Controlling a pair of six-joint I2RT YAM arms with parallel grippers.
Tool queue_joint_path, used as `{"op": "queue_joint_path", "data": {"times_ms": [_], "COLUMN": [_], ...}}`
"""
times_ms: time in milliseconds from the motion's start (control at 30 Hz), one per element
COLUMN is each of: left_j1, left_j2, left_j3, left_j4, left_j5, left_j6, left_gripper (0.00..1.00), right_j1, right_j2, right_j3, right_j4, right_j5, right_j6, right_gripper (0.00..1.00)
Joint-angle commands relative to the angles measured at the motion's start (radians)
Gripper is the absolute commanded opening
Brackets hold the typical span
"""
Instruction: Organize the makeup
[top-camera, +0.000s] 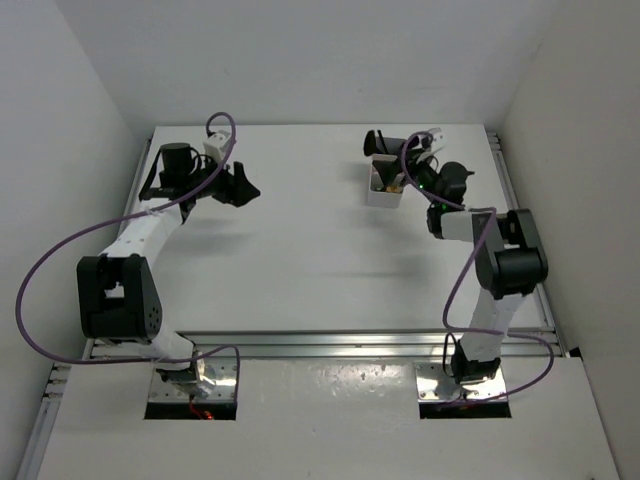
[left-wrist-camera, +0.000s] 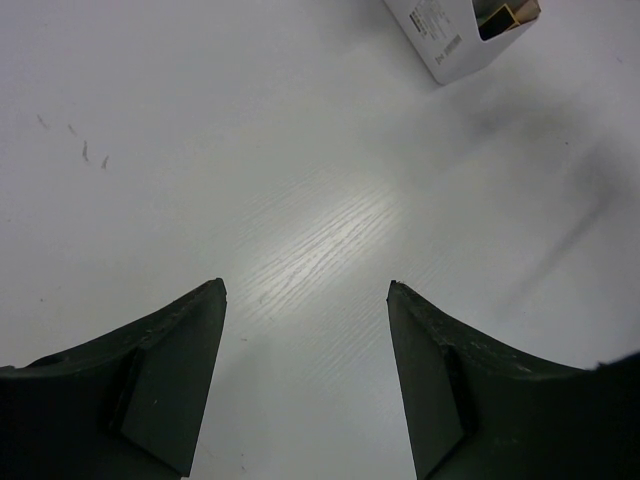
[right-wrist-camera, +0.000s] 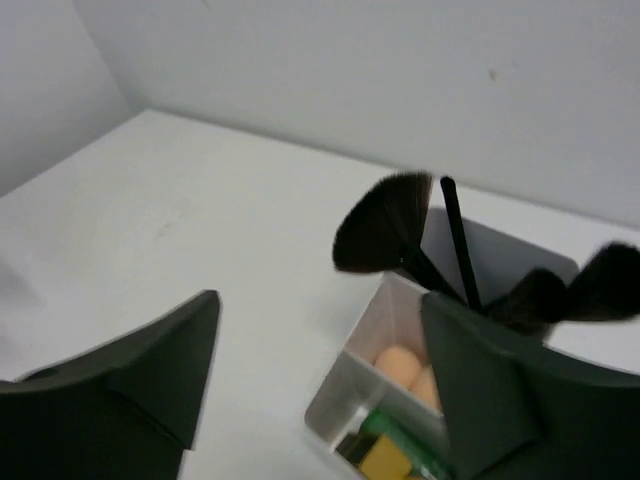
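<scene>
The white compartmented box (top-camera: 383, 186) stands at the back right of the table. In the right wrist view it (right-wrist-camera: 372, 350) holds a black fan brush (right-wrist-camera: 385, 225), a thin black stick (right-wrist-camera: 458, 240), more dark brushes (right-wrist-camera: 570, 290), two peach sponges (right-wrist-camera: 400, 365), a green tube (right-wrist-camera: 395, 432) and a gold piece (right-wrist-camera: 385, 462). The brush heads also show in the top view (top-camera: 378, 143). My right gripper (right-wrist-camera: 320, 298) (top-camera: 410, 176) is open and empty, right beside the box. My left gripper (left-wrist-camera: 306, 285) is open and empty over bare table at the back left (top-camera: 243, 187).
The white table (top-camera: 300, 250) is bounded by grey walls at the back and sides. The box shows far off in the left wrist view (left-wrist-camera: 450, 40). A metal rail (top-camera: 330, 343) runs along the near edge. Purple cables (top-camera: 40, 270) loop beside both arms.
</scene>
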Motion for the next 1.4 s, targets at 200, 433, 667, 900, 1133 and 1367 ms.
{"op": "queue_joint_path", "data": {"times_ms": [200,433,667,900,1133,1367], "left_j1": [0.009,-0.001,-0.056,-0.145,-0.202,-0.245], "left_j2": [-0.141,-0.227,-0.355,-0.448,-0.514,-0.545], "left_j3": [-0.089,-0.224,-0.418,-0.590,-0.672,-0.687], "left_j4": [0.005,0.005,0.052,0.112,0.132,0.131], "left_j5": [-0.093,-0.377,-0.496,-0.589,-0.609,-0.628], "left_j6": [0.024,-0.027,-0.050,-0.108,-0.140,-0.140], "left_gripper": [0.71,0.71,0.71,0.71,0.71,0.71], "right_j1": [-0.057,-0.181,-0.227,-0.224,-0.224,-0.226], "right_j2": [-0.433,-0.473,-0.581,-0.587,-0.694,-0.763], "right_j3": [0.025,0.090,-0.043,0.000,-0.081,-0.132], "right_j4": [-1.161,-1.771,-1.906,-2.100,-2.101,-2.095], "right_j5": [0.367,0.530,0.528,0.535,0.522,0.489], "right_j6": [-0.169,-0.060,0.081,0.064,0.056,0.030], "right_gripper": [1.00,1.00,1.00,1.00,1.00,1.00]}}
